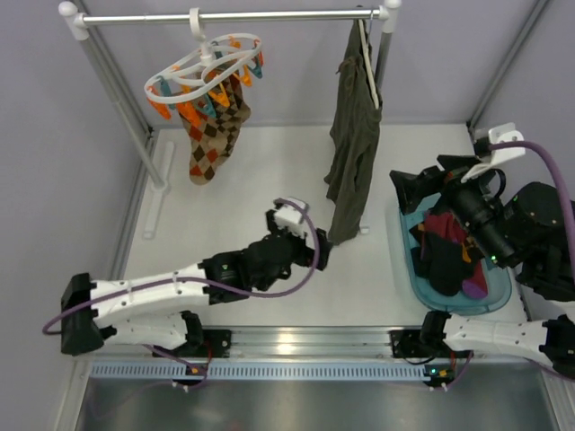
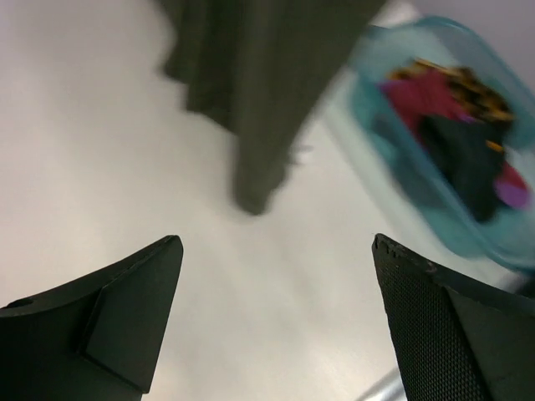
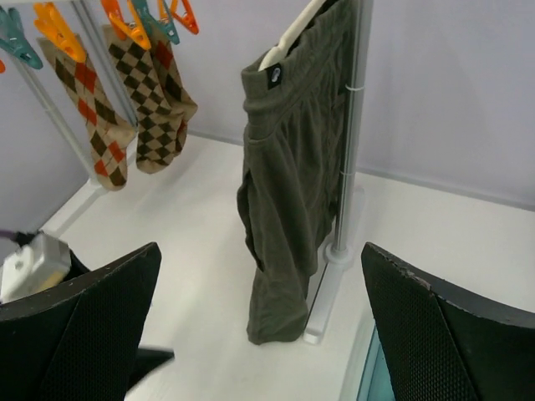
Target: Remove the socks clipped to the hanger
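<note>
We saw the hanger hooked on the rail at the upper left of the top view, with brown and tan argyle socks hanging from its orange and teal clips. An olive garment hung from the same rail, to the right of centre. At the right edge, a teal tub on the table held a heap of black, magenta and striped socks. The left gripper was low over the table in the middle of the frame, near the garment's hem, its fingers spread wide with nothing between them. The right gripper was above the tub, facing the garment and the hanger, its fingers likewise wide apart and bare.
</note>
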Tool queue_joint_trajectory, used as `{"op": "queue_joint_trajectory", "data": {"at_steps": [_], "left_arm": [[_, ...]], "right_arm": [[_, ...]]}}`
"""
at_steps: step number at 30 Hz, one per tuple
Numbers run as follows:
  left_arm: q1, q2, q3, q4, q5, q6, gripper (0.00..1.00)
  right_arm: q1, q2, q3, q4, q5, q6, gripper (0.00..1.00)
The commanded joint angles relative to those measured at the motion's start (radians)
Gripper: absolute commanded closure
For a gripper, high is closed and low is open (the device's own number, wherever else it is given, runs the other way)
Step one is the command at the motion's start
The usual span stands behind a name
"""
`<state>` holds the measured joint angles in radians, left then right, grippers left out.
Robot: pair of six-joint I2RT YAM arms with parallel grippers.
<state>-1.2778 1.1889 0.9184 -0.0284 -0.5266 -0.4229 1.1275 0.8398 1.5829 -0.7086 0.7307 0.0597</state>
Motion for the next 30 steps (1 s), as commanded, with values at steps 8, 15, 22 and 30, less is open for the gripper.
{"op": "queue_joint_trajectory", "data": {"at_steps": [8,15,22,30], "left_arm": [[0.633,-0.074,-0.17,0.071,-0.024,0.001,0.01],[0.885,0.144,-0.04,0.355,0.004,0.174,0.01],[0.972,0.353,0.114,0.49,-0.003,0.259,0.02],[0.982,0.475,0.191,0.631,-0.104,0.392,0.01]], "right_arm": [[-0.008,0.108,-0.026,0.167,-0.169,-0.043,0.01],[-0.037,0.166,-0.035,0.187,-0.284,-0.043,0.01],[-0.074,0.183,-0.069,0.222,-0.381,-0.047,0.01],[-0.101,0.214,-0.078,0.256,-0.459,-0.082,0.01]]}}
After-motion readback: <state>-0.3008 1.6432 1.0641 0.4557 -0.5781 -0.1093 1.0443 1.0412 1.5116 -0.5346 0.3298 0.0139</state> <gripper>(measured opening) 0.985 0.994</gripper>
